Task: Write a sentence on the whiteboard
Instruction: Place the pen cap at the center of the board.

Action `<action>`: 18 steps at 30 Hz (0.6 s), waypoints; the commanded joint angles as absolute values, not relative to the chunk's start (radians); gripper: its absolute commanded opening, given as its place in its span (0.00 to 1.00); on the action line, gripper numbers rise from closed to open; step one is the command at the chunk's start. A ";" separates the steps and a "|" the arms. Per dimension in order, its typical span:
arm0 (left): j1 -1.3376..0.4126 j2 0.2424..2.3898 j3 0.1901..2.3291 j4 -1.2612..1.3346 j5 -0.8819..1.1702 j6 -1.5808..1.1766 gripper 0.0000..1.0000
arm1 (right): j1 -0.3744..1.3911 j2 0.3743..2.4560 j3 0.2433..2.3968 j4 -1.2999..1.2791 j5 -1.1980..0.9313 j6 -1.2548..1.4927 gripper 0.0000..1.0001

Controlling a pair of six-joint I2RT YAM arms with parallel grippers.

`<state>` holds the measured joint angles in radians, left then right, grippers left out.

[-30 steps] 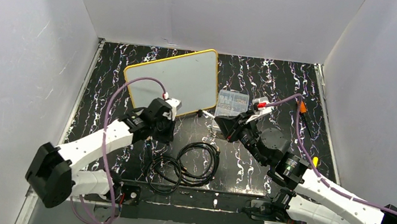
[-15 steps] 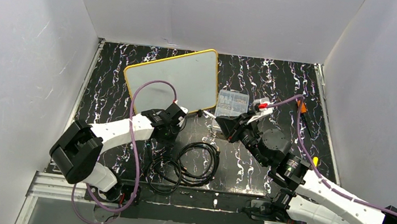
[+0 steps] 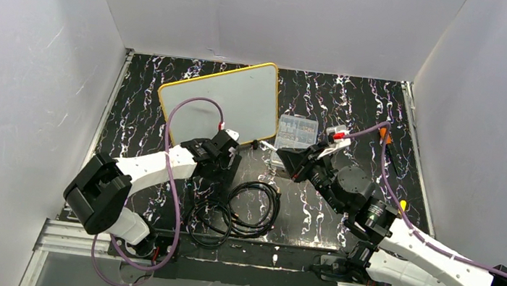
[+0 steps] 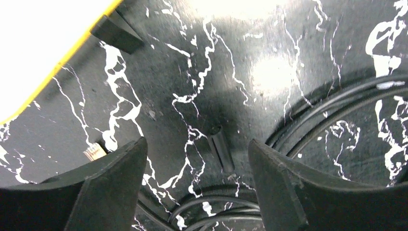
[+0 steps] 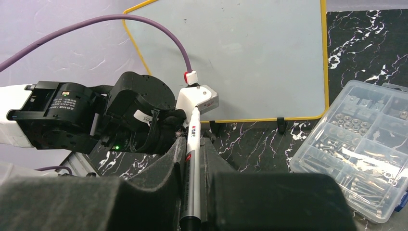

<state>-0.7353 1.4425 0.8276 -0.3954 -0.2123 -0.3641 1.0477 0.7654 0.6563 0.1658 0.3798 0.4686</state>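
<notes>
The whiteboard [image 3: 219,102], white with a yellow rim, lies at the back left, and no sentence shows on its face [image 5: 240,53]. My right gripper [image 5: 192,142] is shut on a white marker [image 5: 190,163], whose tip points toward the board's near edge. In the top view the right gripper [image 3: 285,159] hovers beside the board's near right corner. My left gripper [image 4: 197,144] is open just above the table, and a small black cap [image 4: 220,150] lies between its fingers, touching neither. The board's corner [image 4: 43,43] shows at upper left in the left wrist view.
A clear parts box [image 3: 296,131] sits right of the board, also in the right wrist view [image 5: 356,144]. Coiled black cables [image 3: 238,210] lie near the front, right under the left gripper [image 3: 226,165]. An orange-handled screwdriver [image 3: 387,146] rests at the far right.
The left arm swung right and lowered toward the table near the board's front edge. Its jaws went from shut to open, and the black cap now lies loose between them. The right arm barely moved.
</notes>
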 commanded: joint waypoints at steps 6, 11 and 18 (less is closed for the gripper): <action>-0.724 1.459 0.819 -0.181 -0.364 -0.397 0.78 | 1.049 0.719 0.635 0.192 0.398 0.476 0.01; -0.725 1.501 0.804 -0.102 -0.405 -0.413 0.79 | 1.049 0.697 0.632 0.177 0.408 0.477 0.01; -0.725 1.523 0.779 -0.082 -0.500 -0.447 0.79 | 1.049 0.673 0.620 0.170 0.421 0.480 0.01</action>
